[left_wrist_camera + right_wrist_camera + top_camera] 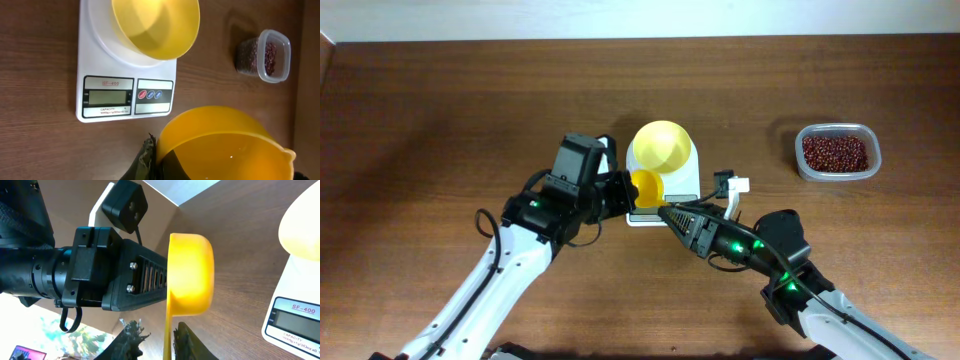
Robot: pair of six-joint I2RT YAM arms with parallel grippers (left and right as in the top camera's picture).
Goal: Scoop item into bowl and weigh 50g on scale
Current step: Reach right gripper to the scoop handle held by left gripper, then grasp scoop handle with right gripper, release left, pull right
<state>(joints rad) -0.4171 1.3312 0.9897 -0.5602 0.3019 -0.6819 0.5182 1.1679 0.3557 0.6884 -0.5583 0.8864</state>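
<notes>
setting: a brown wooden counter [440, 100], with two robot arms reaching in from its near edge and meeting at the middle.
middle of the counter: a white rectangular digital kitchen scale [100, 60], its grey display facing the near edge; any digits are too faint to read.
on the scale's platform: a small round pale-yellow plastic bowl [660, 147], with no beans showing in it.
toward the right edge: many small dark red-brown beans [835, 152], all lying in a clear rectangular plastic container [868, 170], well apart from the scale.
in the air just before the scale: a small yellow-orange plastic scoop with a long handle [192, 275]. Its cup is empty and turned on its side, and its handle runs toward the right arm.
left arm: the left pincer [625, 193] is clamped tight on the scoop's cup.
right arm: the right pincer [160, 337] has a jaw on either side of the handle. A sliver of counter shows between one finger and the handle, so it does not look pinched yet.
step in hand: I judge this to be passing the scoop from left to right; the task is at an early stage.
doing it well: centre the handle between the jaws and clamp it squarely. The left pincer should hold firm until that grip is sure, then release. Turn the cup level before heading for the beans.
risk: if the left pincer lets go too soon, the scoop could drop onto the scale's front.
</notes>
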